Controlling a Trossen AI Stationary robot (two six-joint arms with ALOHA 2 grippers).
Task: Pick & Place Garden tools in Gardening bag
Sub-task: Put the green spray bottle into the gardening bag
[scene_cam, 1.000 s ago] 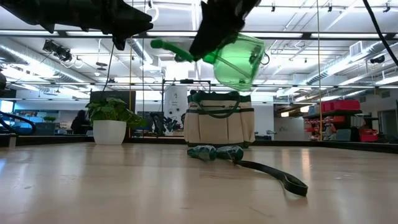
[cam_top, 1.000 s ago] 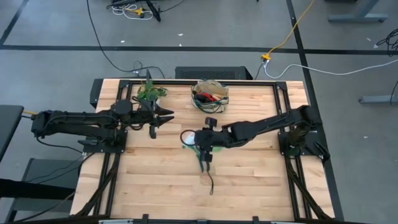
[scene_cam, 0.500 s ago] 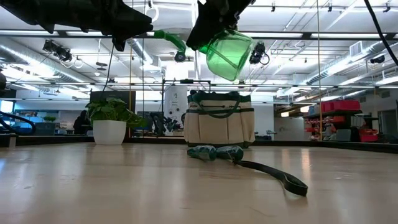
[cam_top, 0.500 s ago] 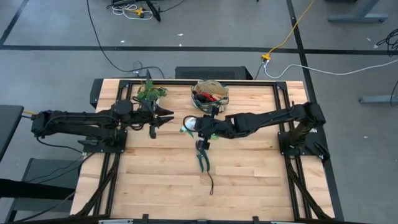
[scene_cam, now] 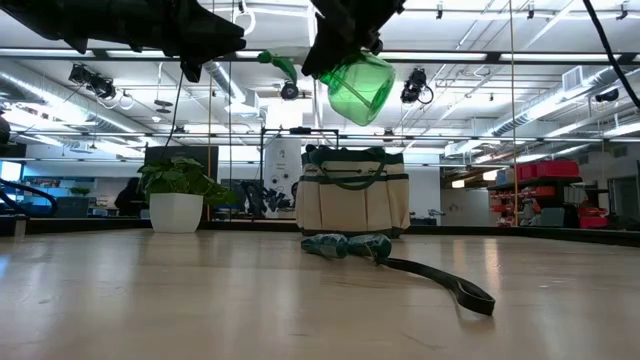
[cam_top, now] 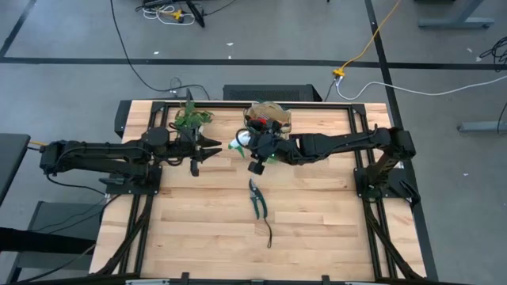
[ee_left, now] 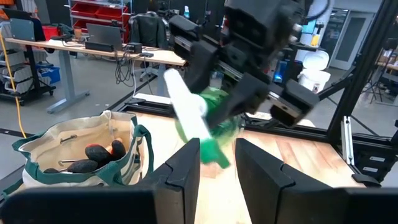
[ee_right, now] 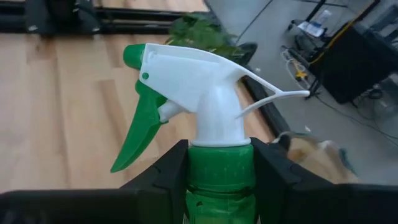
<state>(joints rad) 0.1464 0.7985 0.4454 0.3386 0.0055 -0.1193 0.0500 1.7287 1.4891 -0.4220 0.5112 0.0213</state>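
My right gripper [cam_top: 255, 150] is shut on the green spray bottle [scene_cam: 360, 88] with the white trigger head [ee_right: 199, 74]. It holds the bottle high in the air, just in front of the beige canvas bag [cam_top: 267, 119]. The bag stands on its dark green base [scene_cam: 353, 200], and red and dark things lie inside it [ee_left: 93, 152]. The pruning shears [cam_top: 257, 202] lie flat on the table at mid-table, with a dark strap trailing toward the near edge [scene_cam: 450, 285]. My left gripper [ee_left: 217, 168] is open and empty, left of the bottle. My right gripper pinches the bottle's green collar [ee_right: 221, 165], just under the white trigger head, between its two fingers [ee_right: 165, 177]. The arm reaches in from the table's right. The bottle is lifted clear and tilted, with its head toward the table's left and its body [scene_cam: 362, 92] lower.
A leafy potted plant [cam_top: 190, 119] in a white pot [scene_cam: 176, 212] stands at the far left, behind my left gripper [cam_top: 207, 149]. Bare wooden tabletop [cam_top: 198, 229] spreads over the near half around the shears.
My right gripper has carried the spray bottle from above the shears toward the table's far edge and the bag, rising a little. The bottle has stayed tilted in the hold. The shears now lie uncovered on the table.
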